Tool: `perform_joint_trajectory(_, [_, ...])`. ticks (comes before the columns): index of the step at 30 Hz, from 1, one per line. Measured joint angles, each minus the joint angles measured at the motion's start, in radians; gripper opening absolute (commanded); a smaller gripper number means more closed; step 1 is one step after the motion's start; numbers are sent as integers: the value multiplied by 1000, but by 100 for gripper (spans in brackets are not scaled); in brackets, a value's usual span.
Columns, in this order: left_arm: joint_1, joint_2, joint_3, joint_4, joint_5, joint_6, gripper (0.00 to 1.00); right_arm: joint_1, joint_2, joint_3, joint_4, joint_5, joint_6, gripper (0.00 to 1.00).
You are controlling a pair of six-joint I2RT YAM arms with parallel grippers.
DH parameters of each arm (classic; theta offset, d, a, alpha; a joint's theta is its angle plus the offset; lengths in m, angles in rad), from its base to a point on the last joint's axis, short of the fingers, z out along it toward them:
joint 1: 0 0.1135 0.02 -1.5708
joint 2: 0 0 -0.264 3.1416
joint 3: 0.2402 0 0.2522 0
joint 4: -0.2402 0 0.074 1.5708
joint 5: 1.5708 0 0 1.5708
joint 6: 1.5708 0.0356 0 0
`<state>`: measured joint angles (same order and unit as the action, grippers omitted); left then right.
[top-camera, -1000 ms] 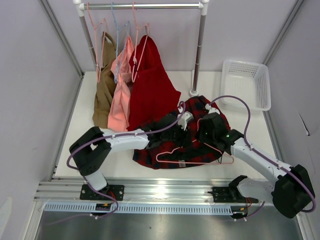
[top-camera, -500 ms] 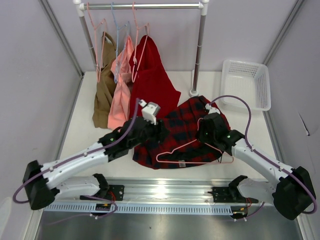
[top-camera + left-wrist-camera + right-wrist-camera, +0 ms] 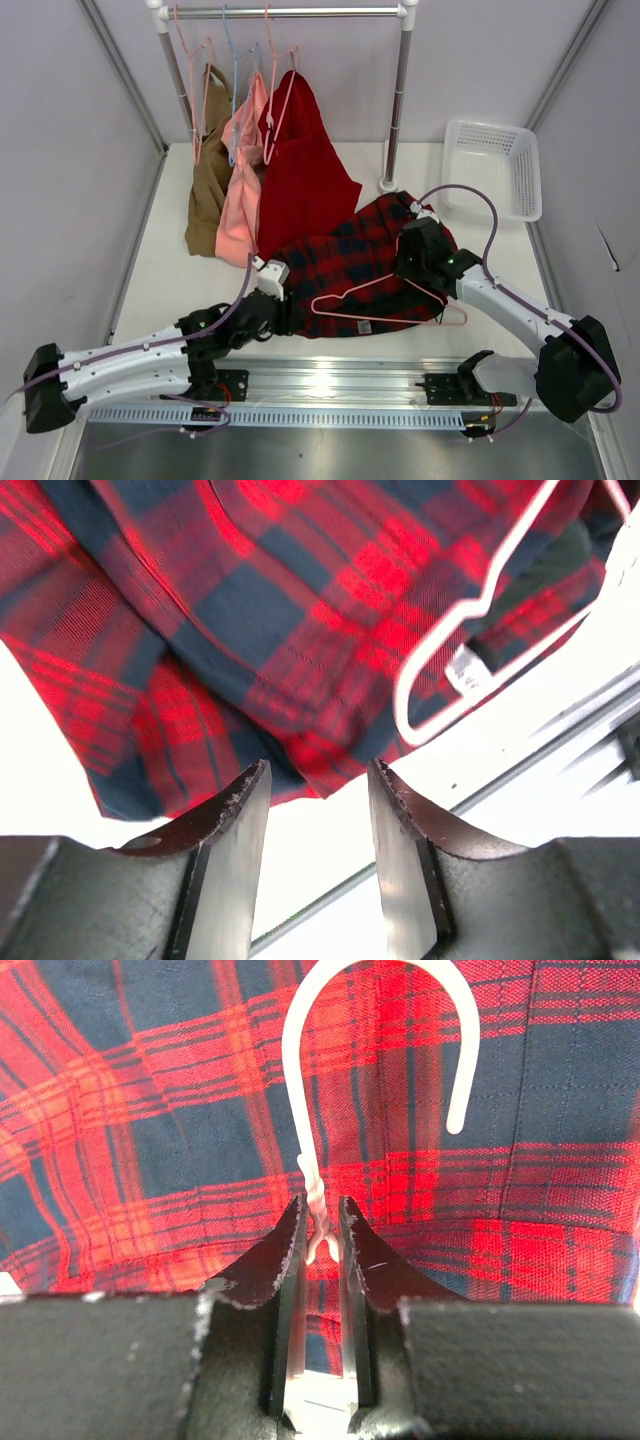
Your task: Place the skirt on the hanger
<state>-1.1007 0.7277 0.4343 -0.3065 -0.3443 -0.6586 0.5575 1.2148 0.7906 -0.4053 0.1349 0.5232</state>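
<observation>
**Item 1, skirt** (image 3: 350, 262). Red and navy plaid. It lay spread flat on the table (image 3: 175, 270) between the 2 arms, in front of the rail (image 3: 290, 12). A white label (image 3: 462, 670) showed at the near hem.
- Handling, as judged: light, soft and limp. It would sag and bunch wherever lifted and could slide off thin wire.
- Best hold, as judged: a pinch at an edge, hem or waist, taking 1 layer only if the wire was to pass inside.

**Item 2, hanger** (image 3: 390, 318). Pale pink wire. It lay on top of the skirt with its bottom bar along the near hem and its hook toward the far right.
- Handling, as judged: light, stiff yet springy, thin and slick.
- Best hold, as judged: the twisted neck under the hook.

**Item 3, right claw** (image 3: 321, 1205). Clenched on the hanger's neck just below the hook. The fingers were nearly together with the wire between them.

**Item 4, left claw** (image 3: 318, 770). Released, with the fingers apart and nothing between them. It hung over the table just beside the skirt's near left edge, and no contact with the cloth was seen.

**Item 5, status.** The skirt was not yet on the hanger; the wire rested on the cloth, not within it. The left claw seemed placed to pinch the near edge.
</observation>
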Motion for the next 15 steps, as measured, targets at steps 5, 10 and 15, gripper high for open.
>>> perform_joint_trajectory(5, [-152, 53, -10, -2, -116, -106, 49, -9, 26, 12, -6, 0, 9, 0])
perform_joint_trajectory(10, [-253, 148, -24, 7, -215, -186, 51, -13, 34, 20, -9, 0, 16, 0])
perform_joint_trajectory(15, [-284, 243, -28, 11, -293, -238, 54, -18, 35, 23, -9, -1, 19, 0])
